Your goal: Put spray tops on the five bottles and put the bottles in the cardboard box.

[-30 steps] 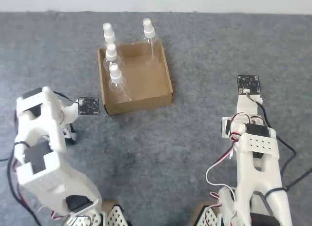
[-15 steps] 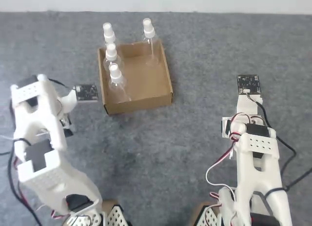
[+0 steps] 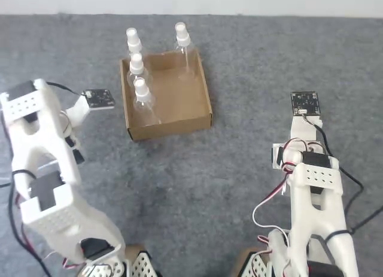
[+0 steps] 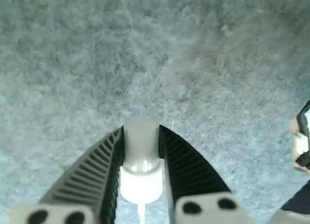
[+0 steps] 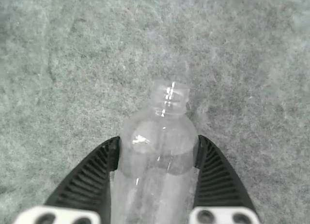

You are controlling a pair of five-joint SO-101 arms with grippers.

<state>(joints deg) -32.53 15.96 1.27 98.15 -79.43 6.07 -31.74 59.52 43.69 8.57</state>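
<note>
Spray top (image 4: pixel 140 178) sits pinched between the ribbed fingers of the left tool (image 4: pixel 141 132), its white collar low in the grip, its head out past the fingertips and a thin tube running back toward the wrist. The right tool (image 5: pixel 157 141) is clamped around the shoulders of an uncapped clear bottle (image 5: pixel 156 171). The bottle's long axis runs straight out along the fingers, with the open neck beyond the tips above the grey worktop (image 3: pixel 251 61).

The coming move turns on bringing top and neck together. In the high view the left arm (image 3: pixel 42 145) and the right arm (image 3: pixel 314 187) stand well apart, so the bottle lies across the worktop from the top, toward the robot's right. As held, the tube appears to point away from where the neck would come, so the top probably needs turning.

The wrist views give each grip up close. The high view adds the spacing of the arms and the cardboard box (image 3: pixel 170 126) nearer the left arm, where four capped bottles (image 3: pixel 142 94) stand upright.
</note>
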